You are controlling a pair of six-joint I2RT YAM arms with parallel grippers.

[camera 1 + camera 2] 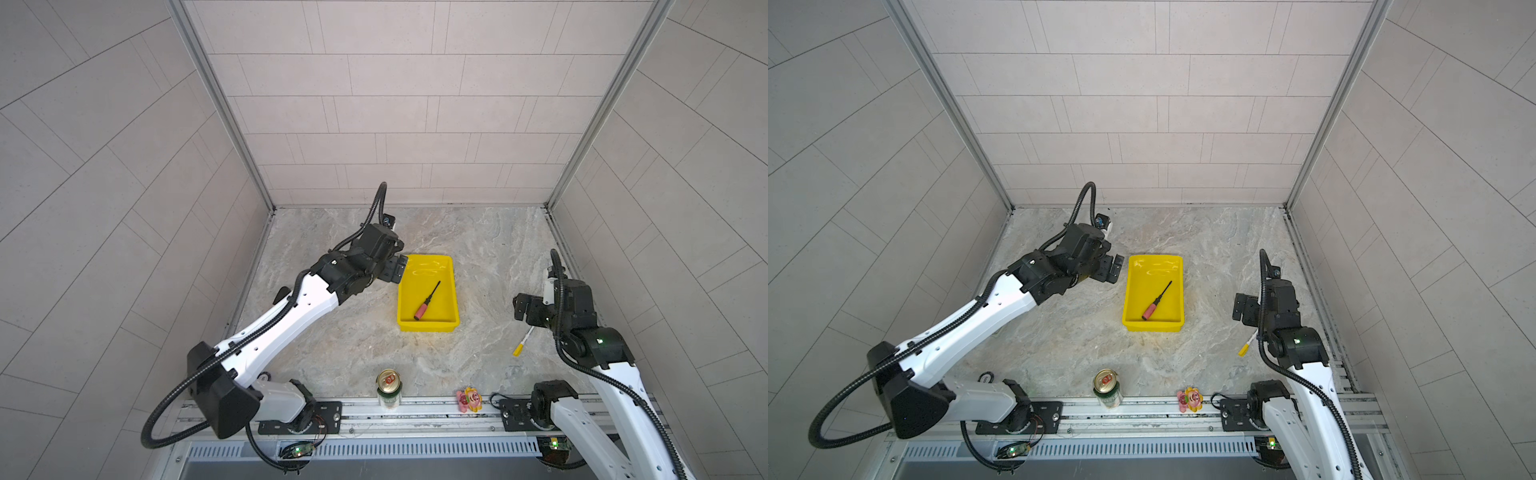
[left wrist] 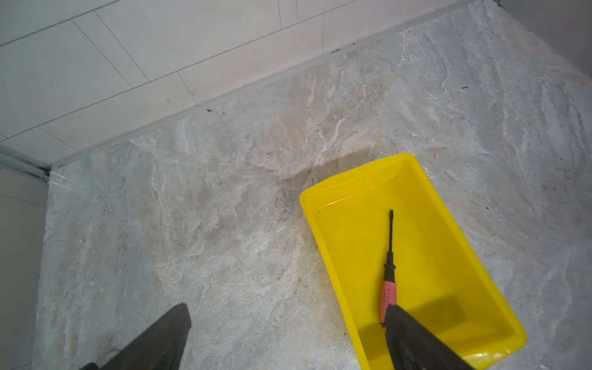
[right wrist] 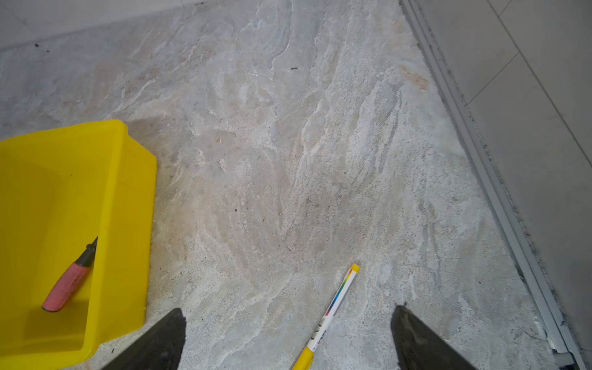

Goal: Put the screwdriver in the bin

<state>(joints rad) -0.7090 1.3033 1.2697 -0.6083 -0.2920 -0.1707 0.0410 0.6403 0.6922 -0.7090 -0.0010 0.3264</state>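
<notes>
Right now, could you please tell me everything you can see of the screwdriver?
The screwdriver is small: a textured red-pink cylindrical handle, a black collar and a thin black shaft with a flat tip. The handle looks like plastic, and the tool seems intact. It lies flat on the floor of the yellow bin, diagonally, its handle end close to the near wall and its tip pointing toward the far side. Only the bin touches it.
</notes>
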